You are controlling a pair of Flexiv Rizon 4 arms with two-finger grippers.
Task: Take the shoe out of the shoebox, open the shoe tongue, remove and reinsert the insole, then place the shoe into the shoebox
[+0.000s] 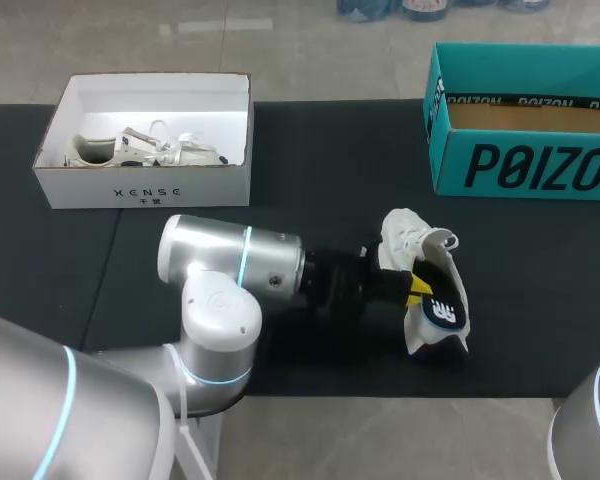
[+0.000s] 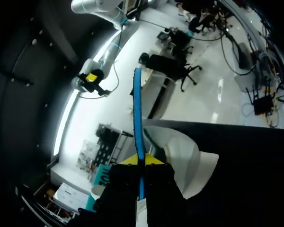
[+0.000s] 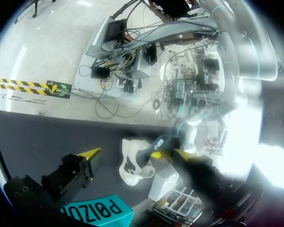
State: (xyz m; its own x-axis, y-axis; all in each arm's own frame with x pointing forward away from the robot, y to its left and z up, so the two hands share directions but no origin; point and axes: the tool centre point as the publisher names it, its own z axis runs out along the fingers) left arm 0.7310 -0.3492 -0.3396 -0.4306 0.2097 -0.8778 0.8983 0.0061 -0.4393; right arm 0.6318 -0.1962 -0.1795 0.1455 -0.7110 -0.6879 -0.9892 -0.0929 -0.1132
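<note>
A white shoe (image 1: 407, 236) lies on the black mat right of centre. My left arm reaches across to it. My left gripper (image 1: 416, 290) is shut on the insole (image 1: 441, 312), a dark piece with a white mark that stands up over the shoe's opening. In the left wrist view the insole (image 2: 137, 109) is a thin blue strip pinched between the yellow tips of the left gripper (image 2: 143, 161), with the shoe (image 2: 182, 153) just beyond. My right gripper (image 3: 135, 153) hangs open well above the table, looking down on the shoe (image 3: 131, 166). Whether the insole's far end is still inside the shoe is hidden.
A teal shoebox (image 1: 520, 165) stands open at the back right and also shows below the right gripper as the teal shoebox (image 3: 97, 210). A white shoebox (image 1: 145, 190) at the back left holds another white shoe (image 1: 140, 150). Part of my right arm (image 1: 590, 425) fills the near right corner.
</note>
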